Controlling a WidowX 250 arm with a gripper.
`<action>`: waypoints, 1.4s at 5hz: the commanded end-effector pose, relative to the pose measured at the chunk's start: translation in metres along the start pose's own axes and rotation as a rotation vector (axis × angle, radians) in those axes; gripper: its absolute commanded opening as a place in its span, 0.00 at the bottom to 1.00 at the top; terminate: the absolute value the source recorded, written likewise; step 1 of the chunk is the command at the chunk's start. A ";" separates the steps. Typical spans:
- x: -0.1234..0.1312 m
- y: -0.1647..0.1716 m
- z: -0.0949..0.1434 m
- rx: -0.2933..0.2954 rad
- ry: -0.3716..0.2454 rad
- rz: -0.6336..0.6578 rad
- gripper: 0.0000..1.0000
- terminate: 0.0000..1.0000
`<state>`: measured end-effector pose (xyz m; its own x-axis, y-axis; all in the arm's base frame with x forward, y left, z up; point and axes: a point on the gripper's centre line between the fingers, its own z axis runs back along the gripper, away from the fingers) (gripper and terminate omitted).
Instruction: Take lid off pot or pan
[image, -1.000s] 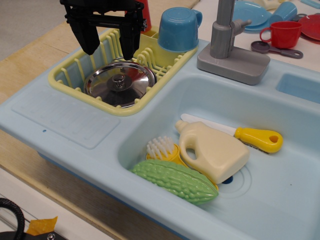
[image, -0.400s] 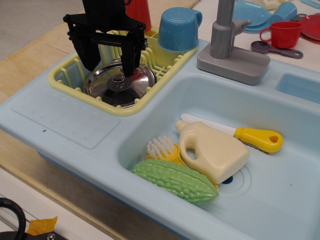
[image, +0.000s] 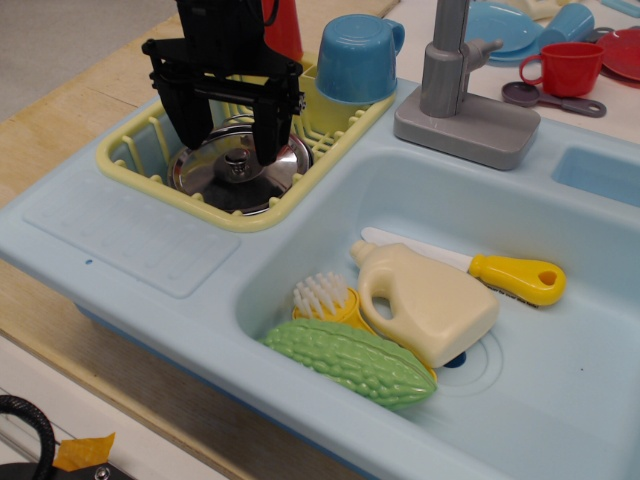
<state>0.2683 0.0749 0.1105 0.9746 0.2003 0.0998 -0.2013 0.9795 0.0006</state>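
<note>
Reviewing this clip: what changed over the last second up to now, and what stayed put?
The end effector came down and shifted slightly right, and its open fingers now straddle the knob of the lid. Nothing has been gripped or released. The lid lies as it did in the yellow rack, and the blue cup, the bottle and the other sink items have not moved.

The black claw blocks the far edge of the lid, and the arm above it runs out of the top of the frame. The pot beneath the lid cannot be made out inside the yellow rack. A green gourd and a cream bottle hide most of the brush. The tap is cut off at the top edge, the red plate at the right edge.
</note>
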 end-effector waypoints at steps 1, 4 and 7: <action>0.006 0.002 -0.003 -0.006 -0.010 -0.003 1.00 0.00; 0.002 0.004 -0.011 -0.031 -0.032 0.008 0.00 0.00; -0.004 -0.006 0.028 0.060 -0.135 -0.007 0.00 0.00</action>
<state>0.2534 0.0637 0.1372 0.9562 0.2135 0.2002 -0.2324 0.9696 0.0760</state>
